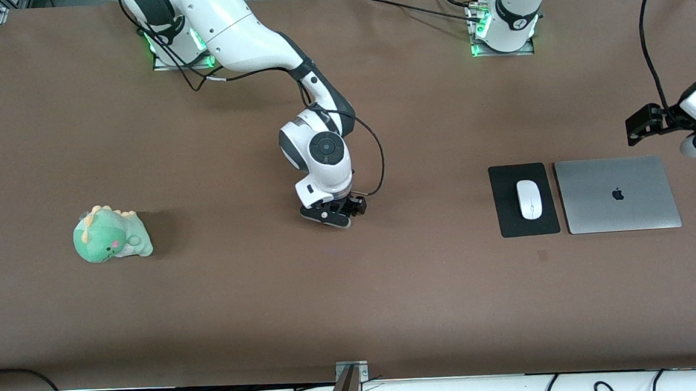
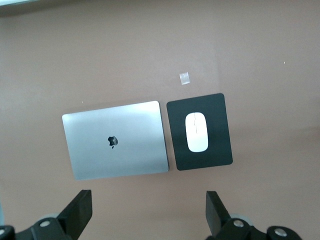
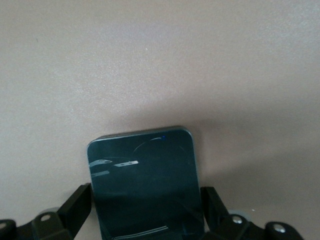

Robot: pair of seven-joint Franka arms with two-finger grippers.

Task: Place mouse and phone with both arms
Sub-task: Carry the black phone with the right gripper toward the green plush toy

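The white mouse (image 1: 529, 199) lies on a black pad (image 1: 506, 210) beside a closed silver laptop (image 1: 617, 194), toward the left arm's end of the table. The left wrist view shows the mouse (image 2: 197, 132) too. My left gripper (image 1: 634, 129) hangs open and empty in the air near the laptop; it also shows in its wrist view (image 2: 148, 212). My right gripper (image 1: 332, 216) is down at the table's middle. In the right wrist view (image 3: 145, 207) its fingers (image 3: 77, 205) are open on either side of the black phone (image 3: 142, 175). The front view hides the phone under the gripper.
A green plush dinosaur (image 1: 110, 235) sits toward the right arm's end of the table. A small patch of tape (image 1: 542, 256) lies nearer the front camera than the pad. The brown table (image 1: 354, 304) has open room around the right gripper.
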